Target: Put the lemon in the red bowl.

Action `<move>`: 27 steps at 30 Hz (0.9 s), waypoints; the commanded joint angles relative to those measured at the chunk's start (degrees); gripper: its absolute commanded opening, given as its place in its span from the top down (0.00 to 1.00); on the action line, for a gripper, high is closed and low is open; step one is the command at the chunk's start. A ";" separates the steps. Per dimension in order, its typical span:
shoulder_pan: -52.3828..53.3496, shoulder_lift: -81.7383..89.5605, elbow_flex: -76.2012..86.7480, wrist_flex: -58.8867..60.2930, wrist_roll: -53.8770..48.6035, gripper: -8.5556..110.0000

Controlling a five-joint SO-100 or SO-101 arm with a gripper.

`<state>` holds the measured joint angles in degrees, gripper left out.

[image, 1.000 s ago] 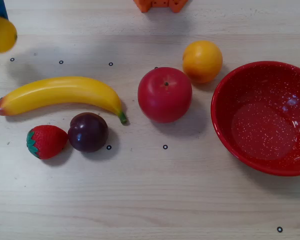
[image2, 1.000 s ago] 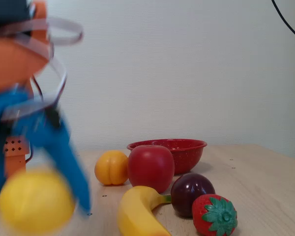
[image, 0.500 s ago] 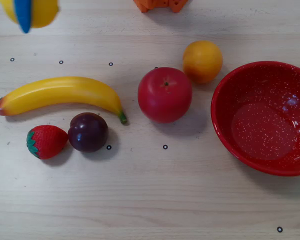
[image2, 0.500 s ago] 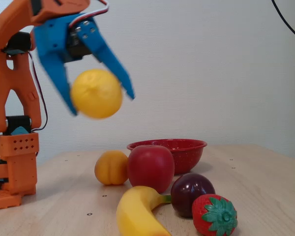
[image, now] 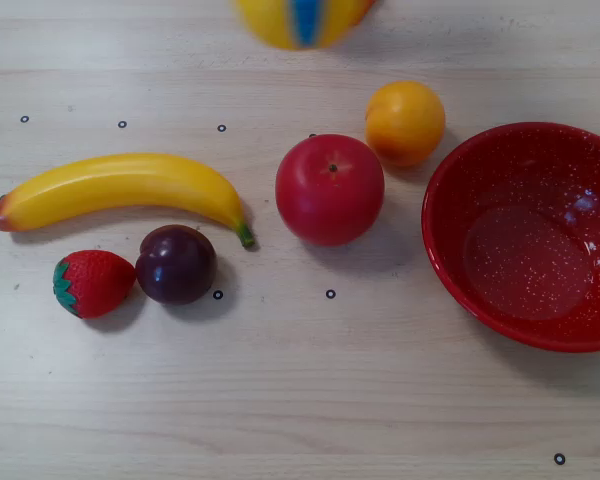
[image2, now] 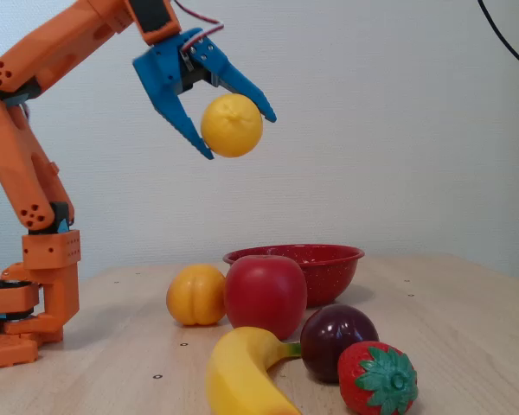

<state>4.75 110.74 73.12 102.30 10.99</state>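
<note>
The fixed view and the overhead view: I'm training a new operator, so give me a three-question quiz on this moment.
1. True or false: the gripper holds the lemon in the air.
2. In the overhead view, what lies nearest the red bowl: A banana, B orange-yellow fruit, C strawberry?
3. Fill in: the red bowl holds ____ fruit.

Key: 1 true; 2 B; 3 no.

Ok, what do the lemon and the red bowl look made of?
The lemon, held in the gripper, looks like moulded plastic: uniform yellow, smooth matte skin, though foam can't be ruled out. The red bowl looks like enamelled metal, possibly melamine: glossy red with fine white speckles and soft reflections inside.
</note>
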 commanded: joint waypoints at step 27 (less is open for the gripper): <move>27.60 -17.75 36.30 -78.13 4.75 0.90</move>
<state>29.88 91.41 112.41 27.16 13.80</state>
